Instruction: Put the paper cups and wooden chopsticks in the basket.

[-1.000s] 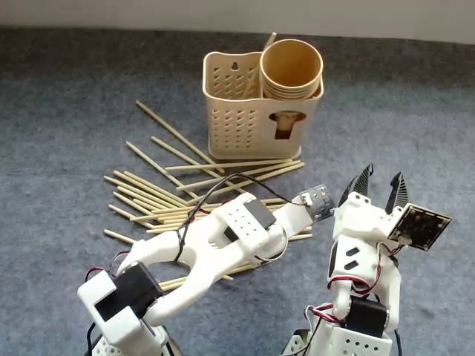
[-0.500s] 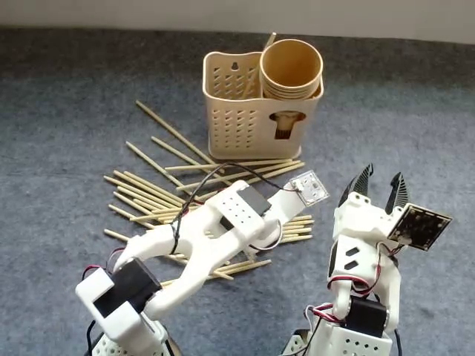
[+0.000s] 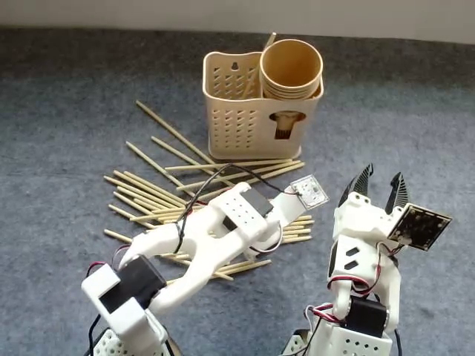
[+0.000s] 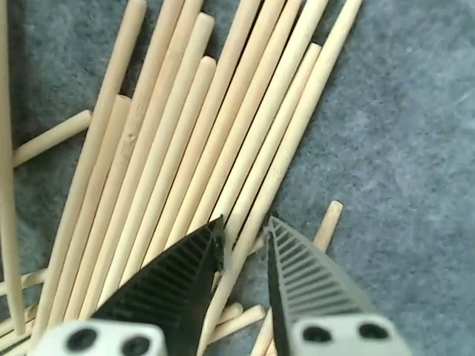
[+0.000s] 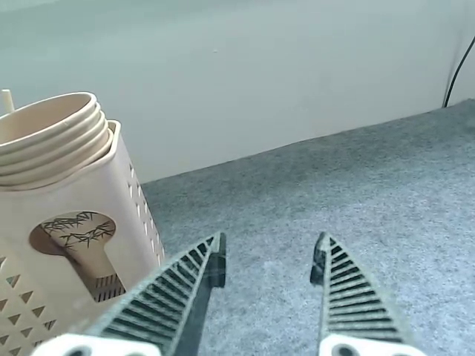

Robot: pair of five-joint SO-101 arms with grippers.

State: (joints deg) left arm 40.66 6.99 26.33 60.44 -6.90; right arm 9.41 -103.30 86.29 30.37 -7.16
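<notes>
Now, on a grey table (image 3: 67, 96), a cream basket (image 3: 237, 111) with punched holes stands toward the far edge, about midway across. A stack of paper cups (image 3: 291, 68) sits nested in its right-hand compartment, rims above the wall. One chopstick (image 3: 270, 41) pokes up behind them, so that part of the job looks done. Most of the wooden chopsticks (image 3: 148, 196) lie loose in a fan across the middle of the table, just in front of the basket and toward the left edge. The left arm (image 3: 223, 237) leans out low over the near end of this pile. Its left gripper (image 4: 245, 228) points down with jaws slightly parted, straddling a single stick (image 4: 297, 126) in a tight row. It looks lined up to pinch that one out, though I judge it has not clamped. The right gripper (image 3: 380, 176) is held almost level above the table near the front right corner, jaws spread wide and holding nothing. It points past the right side of the basket, well apart from the sticks, seemingly parked to leave the other arm room.
</notes>
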